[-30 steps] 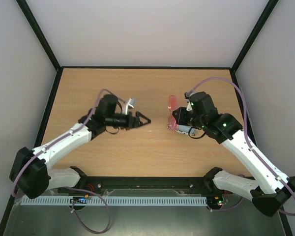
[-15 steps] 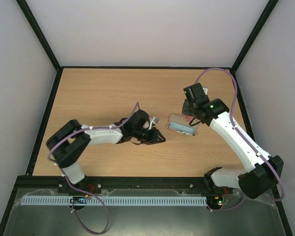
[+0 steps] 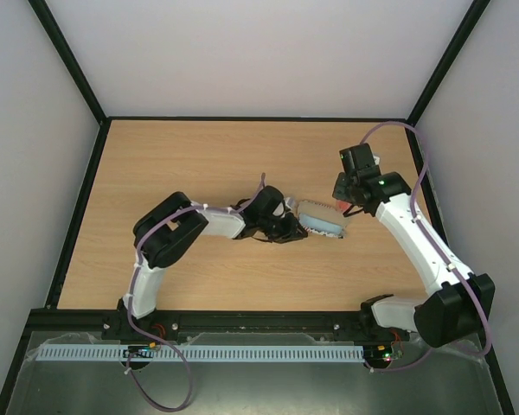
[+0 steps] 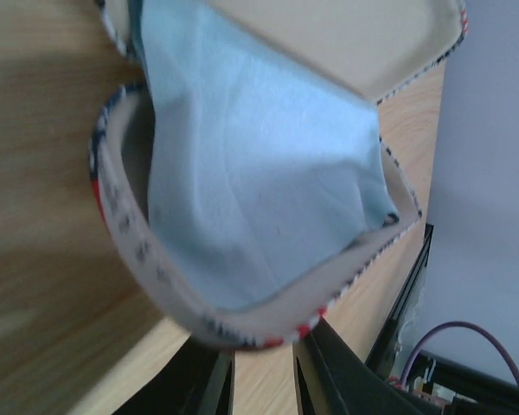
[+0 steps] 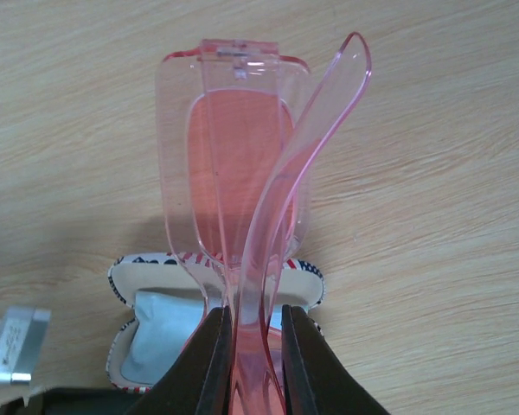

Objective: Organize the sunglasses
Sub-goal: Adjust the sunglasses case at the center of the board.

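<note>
Stowing is in hand: my right hand [image 5: 253, 324] pinches the folded sunglasses [image 5: 233, 147] by the open case [image 4: 121, 225], my left hand [image 4: 264, 363] is open at its rim, and next I must lower them onto the cloth [image 4: 242, 156].

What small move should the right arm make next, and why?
Probably lower the sunglasses into the open flag-patterned case: the right gripper clamps them folded close over it, the blue cloth lines it, and the left gripper appears to be open at its rim.
</note>
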### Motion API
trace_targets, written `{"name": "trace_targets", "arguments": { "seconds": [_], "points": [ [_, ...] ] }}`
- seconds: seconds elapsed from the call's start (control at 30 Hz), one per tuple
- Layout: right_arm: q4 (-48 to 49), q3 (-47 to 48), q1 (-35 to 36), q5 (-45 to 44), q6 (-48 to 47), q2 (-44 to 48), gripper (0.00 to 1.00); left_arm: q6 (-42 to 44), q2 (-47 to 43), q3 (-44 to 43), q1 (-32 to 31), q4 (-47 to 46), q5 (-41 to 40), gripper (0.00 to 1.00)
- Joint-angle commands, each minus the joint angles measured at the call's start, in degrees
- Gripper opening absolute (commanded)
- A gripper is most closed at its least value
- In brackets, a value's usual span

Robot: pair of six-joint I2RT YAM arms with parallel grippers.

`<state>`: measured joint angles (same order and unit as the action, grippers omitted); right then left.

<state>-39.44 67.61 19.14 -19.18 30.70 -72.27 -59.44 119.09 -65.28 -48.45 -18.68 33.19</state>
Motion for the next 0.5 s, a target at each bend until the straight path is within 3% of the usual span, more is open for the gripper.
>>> {"name": "trace_targets", "arguments": {
  "seconds": [0.0, 0.47],
  "points": [
    [0.54, -1.79, -0.48, 1.76, -0.81, 1.66, 0.01, 0.73, 1.88, -3.83, 1.84, 0.87, -0.69, 0.2],
    [1.98, -4.25, -0.59, 8.57, -2.24, 1.2, 0.01, 4.28, 7.55, -11.92, 6.52, 6.89, -1.58, 0.2]
  ]
}}
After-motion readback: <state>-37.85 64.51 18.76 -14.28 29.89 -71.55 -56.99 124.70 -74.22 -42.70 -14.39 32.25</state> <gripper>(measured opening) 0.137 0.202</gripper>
